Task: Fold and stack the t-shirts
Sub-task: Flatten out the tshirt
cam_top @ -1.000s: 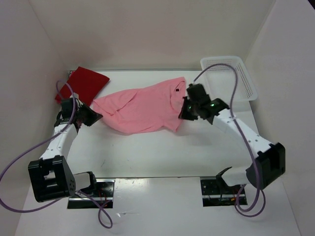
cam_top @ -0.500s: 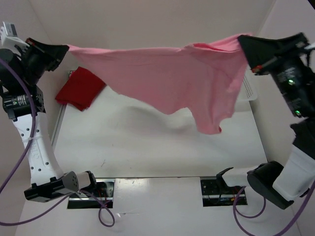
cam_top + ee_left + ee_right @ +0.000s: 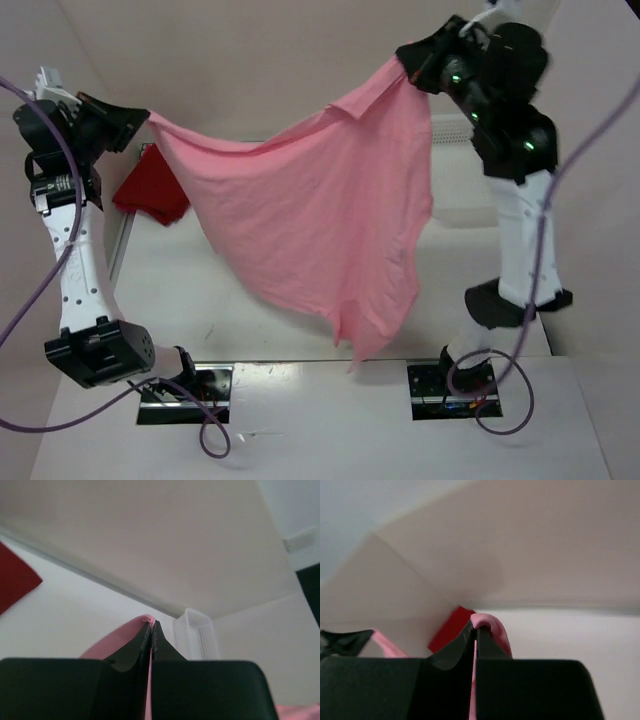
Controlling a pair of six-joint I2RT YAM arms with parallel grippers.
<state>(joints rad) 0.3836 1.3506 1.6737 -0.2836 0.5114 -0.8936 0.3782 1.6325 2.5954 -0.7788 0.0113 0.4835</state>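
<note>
The light pink t-shirt (image 3: pixel 320 220) hangs in the air, stretched between both grippers, its lower end near the table's front edge. My left gripper (image 3: pixel 143 122) is raised at the far left and shut on one corner of it; pink cloth (image 3: pixel 131 631) shows between its jaws. My right gripper (image 3: pixel 405 62) is raised high at the back right and shut on the other end; pink cloth (image 3: pixel 490 625) folds over its tips. The dark red t-shirt (image 3: pixel 152 187) lies folded at the back left, also in the right wrist view (image 3: pixel 451 627). The magenta shirt is out of view.
The white mesh basket (image 3: pixel 450 130) stands at the back right, mostly hidden behind the right arm, and shows in the left wrist view (image 3: pixel 195 632). White walls close in the table (image 3: pixel 200 290) on the left, back and right.
Both grippers lifted the light pink shirt off the table. Since half a second ago the right gripper has swung left and toward the back, and the shirt now hangs lower and steeper.
</note>
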